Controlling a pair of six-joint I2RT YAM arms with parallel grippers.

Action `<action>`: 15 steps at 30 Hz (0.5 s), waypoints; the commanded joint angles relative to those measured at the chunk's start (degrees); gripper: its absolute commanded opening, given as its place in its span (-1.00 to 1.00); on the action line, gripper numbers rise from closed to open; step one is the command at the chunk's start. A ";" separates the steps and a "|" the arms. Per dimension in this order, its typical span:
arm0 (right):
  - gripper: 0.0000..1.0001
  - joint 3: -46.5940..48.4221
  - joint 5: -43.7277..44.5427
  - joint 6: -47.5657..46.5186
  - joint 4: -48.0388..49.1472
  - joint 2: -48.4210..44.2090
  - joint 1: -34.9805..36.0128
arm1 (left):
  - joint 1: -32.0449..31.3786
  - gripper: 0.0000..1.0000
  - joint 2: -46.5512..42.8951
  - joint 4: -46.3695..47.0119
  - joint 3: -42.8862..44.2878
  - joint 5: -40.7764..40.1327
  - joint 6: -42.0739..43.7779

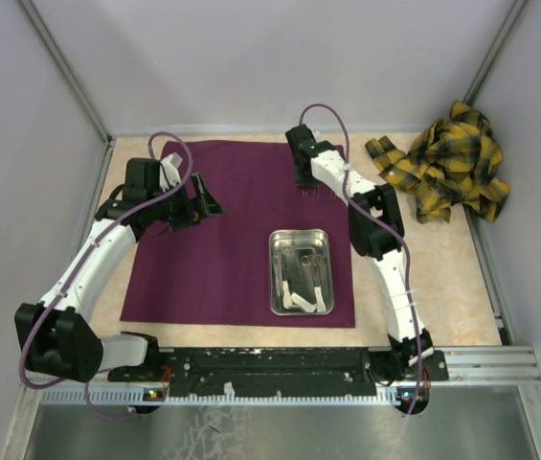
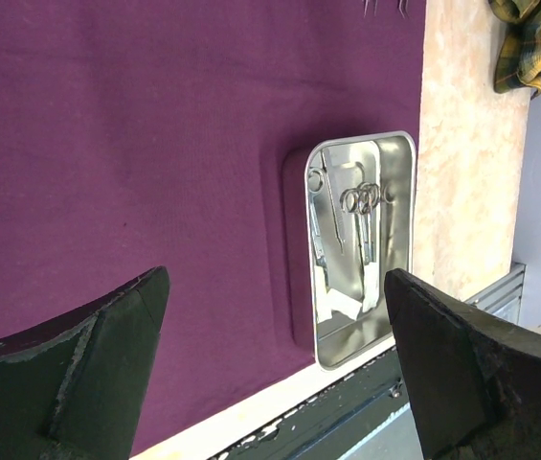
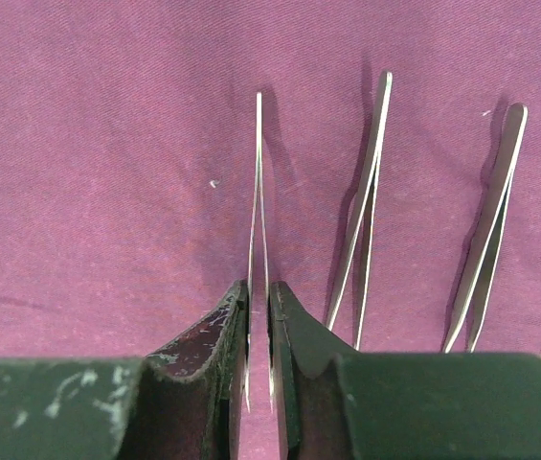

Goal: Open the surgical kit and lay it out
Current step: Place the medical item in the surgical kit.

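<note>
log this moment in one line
left gripper open over purple cloth | right gripper flanking third forceps, grip unclear | two forceps alongside | scissors in steel tray

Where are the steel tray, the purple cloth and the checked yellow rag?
steel tray [image 1: 273, 273], top view, its left rim.
purple cloth [image 1: 208, 259], top view, a bare stretch left of the tray.
yellow rag [image 1: 447, 163], top view, its middle.

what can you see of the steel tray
The steel tray is small, rectangular and shiny, with rounded corners and a raised rim. It lies flat on the purple cloth, near that cloth's near right corner. Inside lie ring-handled scissors, a thin metal instrument and white pieces at the near end.
</note>
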 commanded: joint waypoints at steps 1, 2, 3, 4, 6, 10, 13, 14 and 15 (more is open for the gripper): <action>-0.66 1.80 0.36 0.26 0.24 -0.24 0.50 | 0.56 0.99 -0.71 1.40 -0.49 1.15 0.93; -0.65 1.72 0.33 0.30 0.20 -0.20 0.54 | 0.65 0.99 -0.70 1.39 -0.50 1.19 0.95; -0.63 1.70 0.36 0.39 0.16 -0.21 0.62 | 0.67 0.99 -0.70 1.39 -0.50 1.23 1.03; -0.61 1.73 0.43 0.47 0.10 -0.20 0.71 | 0.67 0.99 -0.83 1.38 -0.54 1.23 1.04; -0.58 1.69 0.52 0.61 0.00 -0.21 0.80 | 0.81 0.99 -0.85 1.38 -0.64 1.32 1.05; -0.56 1.61 0.52 0.69 -0.12 -0.39 0.84 | 1.06 0.99 -1.11 1.44 -0.74 1.43 1.05; -0.52 1.18 0.73 0.70 0.02 -0.60 0.81 | 1.33 0.99 -1.09 1.40 -0.93 1.50 1.18; -0.50 1.21 0.83 0.70 0.03 -0.70 0.87 | 1.44 0.99 -1.06 1.39 -0.86 1.63 1.22; -0.46 1.18 0.85 0.70 0.09 -0.84 0.83 | 1.48 0.99 -1.07 1.34 -0.78 1.67 1.28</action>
